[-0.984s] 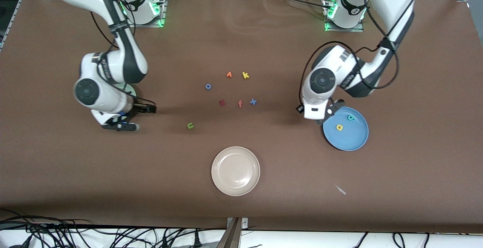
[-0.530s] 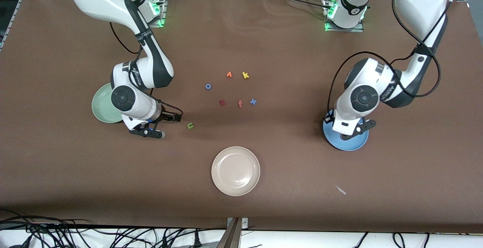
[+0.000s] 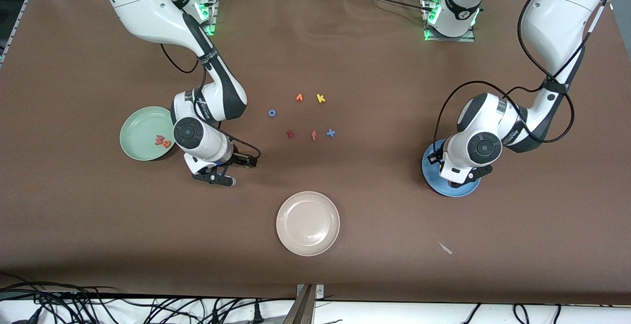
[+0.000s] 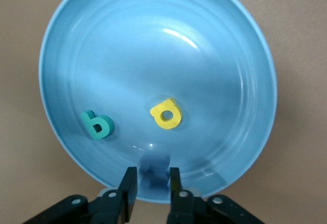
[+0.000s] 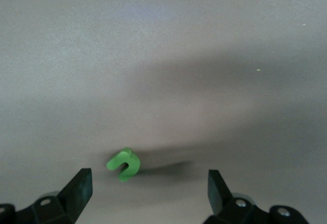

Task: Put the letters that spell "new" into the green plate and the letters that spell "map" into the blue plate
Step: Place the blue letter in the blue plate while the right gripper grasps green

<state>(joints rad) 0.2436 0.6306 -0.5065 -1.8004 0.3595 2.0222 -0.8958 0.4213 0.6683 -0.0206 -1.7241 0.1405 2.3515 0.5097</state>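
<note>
The green plate [image 3: 140, 131] holds the orange e and the salmon w [image 3: 162, 141]. The green n [image 5: 123, 164] lies on the brown table, between the wide-open fingers of my right gripper [image 5: 149, 183], nearer to one finger. In the front view that gripper [image 3: 234, 170] covers the n. My left gripper [image 3: 457, 176] hangs over the blue plate [image 3: 443, 187]. That plate [image 4: 153, 55] holds the teal p [image 4: 97, 124] and the yellow a [image 4: 166, 114]. The blue m [image 4: 155, 170] shows blurred at the tips of my left gripper [image 4: 153, 172], whose fingers stand slightly apart.
Loose letters lie mid-table: an orange one [image 3: 299, 97], yellow k [image 3: 321, 98], blue o [image 3: 271, 113], dark red z [image 3: 290, 134], salmon f [image 3: 313, 135], blue x [image 3: 331, 133]. A beige plate [image 3: 308, 223] sits nearer the camera. A pale scrap [image 3: 445, 248] lies below the blue plate.
My right arm has swung from over the green plate to the green n, uncovering the plate. My left arm has moved over the blue plate and its fingers have parted a little.
</note>
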